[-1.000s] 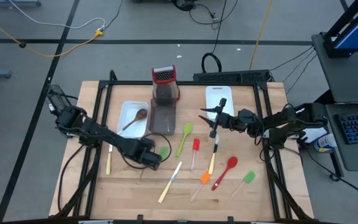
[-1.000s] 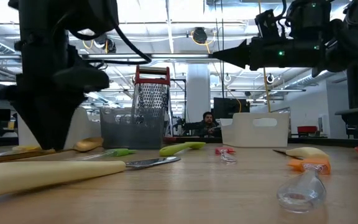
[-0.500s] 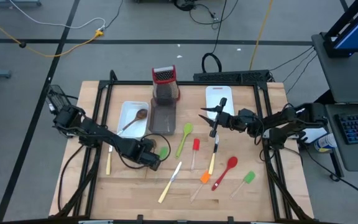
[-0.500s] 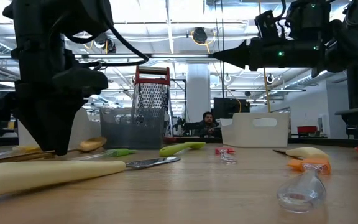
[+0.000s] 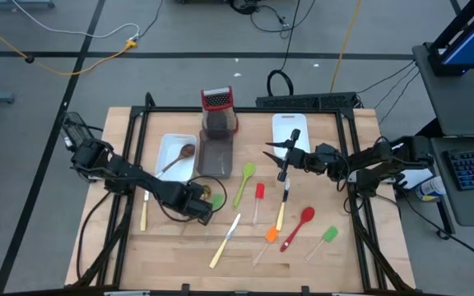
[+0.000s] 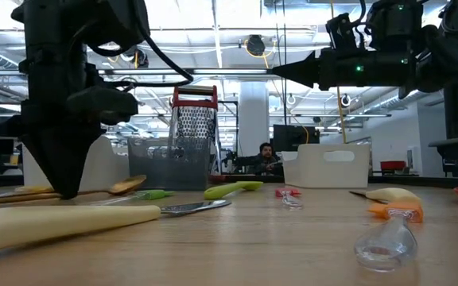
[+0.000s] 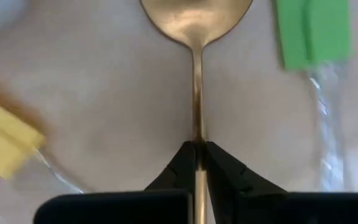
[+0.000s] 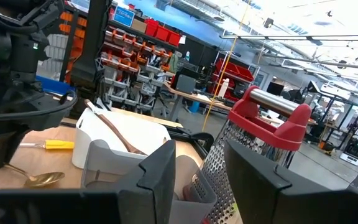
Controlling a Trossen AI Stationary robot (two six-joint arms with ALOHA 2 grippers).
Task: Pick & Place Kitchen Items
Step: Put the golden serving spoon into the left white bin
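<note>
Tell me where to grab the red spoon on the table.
Take the red spoon by its slim handle, midway, coming straight down from above with the fingers across its width. It lies flat and diagonal, so no side approach gets under it. Stay clear of the handle's tip, where the orange spatula lies close.

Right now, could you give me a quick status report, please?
Left gripper shut on gold spoon handle. Right gripper open, idle above table. Green spatula and yellow spatula flank spoon.

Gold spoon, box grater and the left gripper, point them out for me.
gold spoon (image 7: 195,15), left wrist view, on its bowl.
box grater (image 6: 192,127), low view, on its metal face.
left gripper (image 7: 197,163), left wrist view, between fingertips.
</note>
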